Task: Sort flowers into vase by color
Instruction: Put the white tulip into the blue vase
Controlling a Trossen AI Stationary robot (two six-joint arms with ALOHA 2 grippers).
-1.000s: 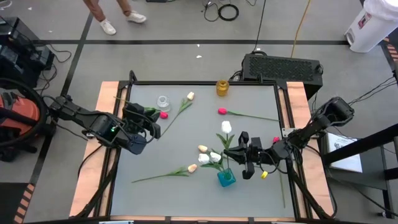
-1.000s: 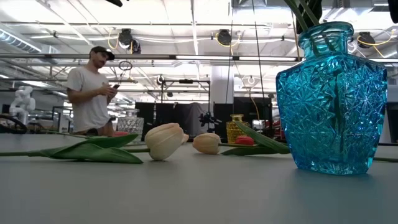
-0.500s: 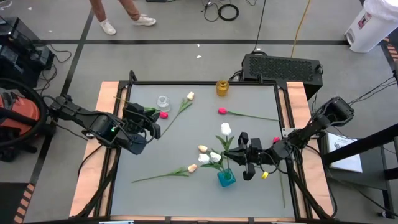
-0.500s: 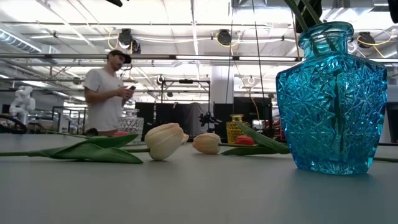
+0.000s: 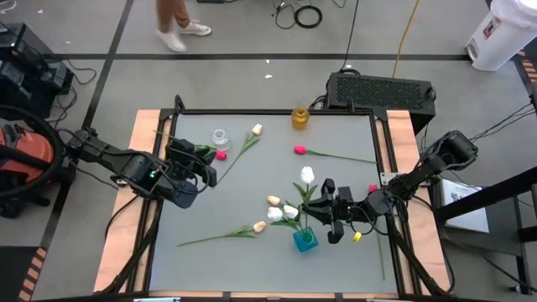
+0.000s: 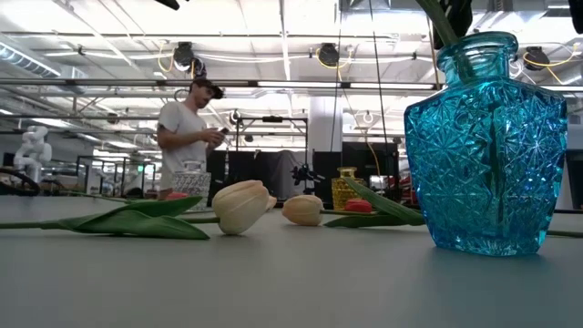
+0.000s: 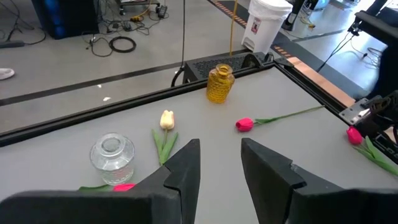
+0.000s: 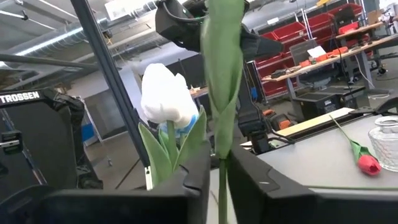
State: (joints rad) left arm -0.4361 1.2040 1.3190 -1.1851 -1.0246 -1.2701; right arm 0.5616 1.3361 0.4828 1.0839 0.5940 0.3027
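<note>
The right tool (image 5: 315,206) hangs just above the blue glass vase (image 5: 304,239), its fingers (image 8: 205,167) narrow around the green stem (image 8: 222,112) of a white tulip (image 5: 306,174); I cannot tell whether they are gripping or have begun to let go. The stem's lower end goes down into the vase's mouth, where other white heads already lean out. The left tool (image 5: 200,166) waits near the tabletop's left edge with its fingers (image 7: 184,168) apart and nothing between them.

These artificial tulips look feather-light, with thin whippy stems and soft leaves, so I judge they will bend and swing if taken near the head. The stem's middle, clear of the leaves, seems the safest place to pinch. The vase looks heavy enough to stay put, but it is glass and a knock could tip it.

Loose flowers lie well apart: a cream one (image 5: 257,129) beside the clear glass vase (image 5: 220,136), a red one (image 5: 299,150) toward the far edge near the yellow vase (image 5: 299,117), and another cream one (image 5: 258,226) left of the blue vase. The tabletop's (image 5: 336,180) middle offers open room; its raised frame hems the sides.
</note>
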